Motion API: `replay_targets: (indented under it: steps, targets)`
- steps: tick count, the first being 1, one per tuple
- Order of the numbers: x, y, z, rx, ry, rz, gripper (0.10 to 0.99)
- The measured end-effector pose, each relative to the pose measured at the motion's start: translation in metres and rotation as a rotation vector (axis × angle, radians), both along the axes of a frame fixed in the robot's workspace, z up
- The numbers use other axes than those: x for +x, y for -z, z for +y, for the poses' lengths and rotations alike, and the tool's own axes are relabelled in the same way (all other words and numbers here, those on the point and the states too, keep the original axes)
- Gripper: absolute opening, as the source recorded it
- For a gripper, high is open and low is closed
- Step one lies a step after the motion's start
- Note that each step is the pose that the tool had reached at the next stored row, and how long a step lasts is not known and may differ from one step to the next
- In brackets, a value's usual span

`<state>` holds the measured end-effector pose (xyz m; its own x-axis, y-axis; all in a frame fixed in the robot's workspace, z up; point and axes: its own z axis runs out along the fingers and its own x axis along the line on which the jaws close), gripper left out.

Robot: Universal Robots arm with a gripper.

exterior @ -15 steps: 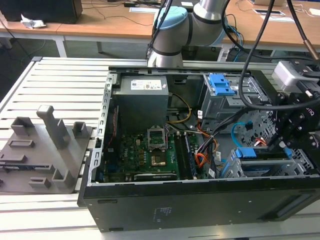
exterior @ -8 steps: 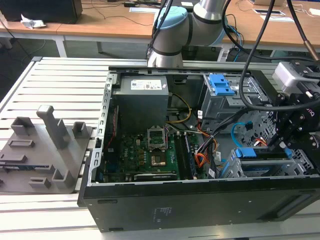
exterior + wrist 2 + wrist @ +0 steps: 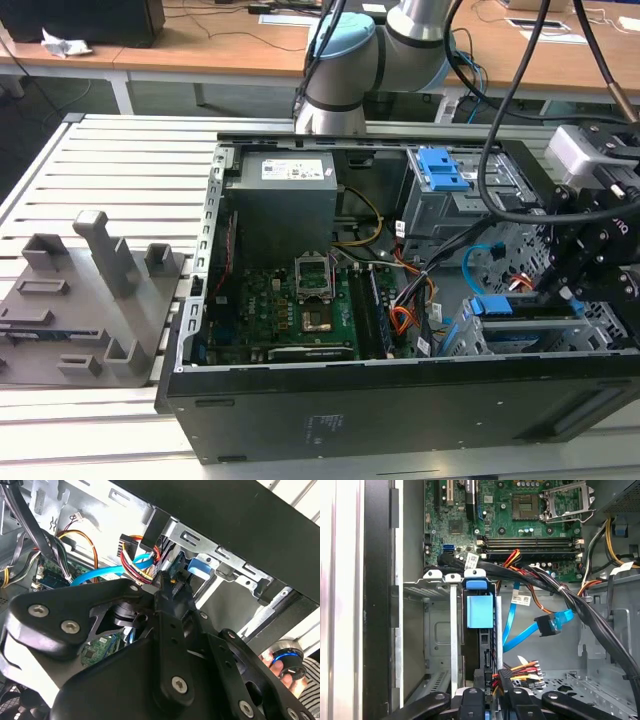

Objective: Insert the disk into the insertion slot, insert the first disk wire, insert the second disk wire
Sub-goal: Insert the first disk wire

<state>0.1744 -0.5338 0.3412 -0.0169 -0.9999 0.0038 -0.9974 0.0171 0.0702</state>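
Disk (image 3: 479, 612) is seated in the insertion slot (image 3: 453, 630), at the exterior view's right end of the open computer case (image 3: 400, 405), with its blue frame end toward the motherboard (image 3: 520, 530). Your gripper (image 3: 492, 687) is at the disk's other end, against a plug with red, yellow and black wires (image 3: 517, 672); you cannot tell whether it is clamped on that plug. A flat blue cable (image 3: 547, 626) with a black plug lies free beside the slot, apart from the disk.

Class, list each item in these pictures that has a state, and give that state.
Computer case, open, side panel off.
Disk, seated in its slot.
Blue cable, plug hanging free, unconnected.
Processor socket, empty, cover flipped up.
End effector, at the disk's rear by the coloured wires.
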Motion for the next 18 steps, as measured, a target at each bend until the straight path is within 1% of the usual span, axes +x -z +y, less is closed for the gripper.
replay_targets:
  steps: [1, 3, 4, 5, 7, 9, 12, 18]
  targets:
    - [0.0000, -0.0082, 0.0002, 0.000, 0.000, 0.0000, 0.251]
    - [-0.0001, -0.0168, 0.0005, 0.000, 0.000, 0.0001, 0.251]
    - [0.0000, -0.0198, 0.0007, 0.000, 0.000, 0.0000, 0.251]
    - [0.0000, -0.0214, 0.0007, 0.000, 0.000, 0.0001, 0.251]
    - [0.0000, -0.0262, 0.0007, 0.000, 0.000, 0.0000, 0.110]
    - [0.0000, -0.0287, 0.0008, 0.000, 0.000, 0.0000, 0.106]
    - [0.0000, -0.0346, 0.0008, 0.000, 0.000, 0.0000, 0.106]
    - [0.0000, -0.0408, 0.0008, 0.000, 0.000, 0.0000, 0.106]
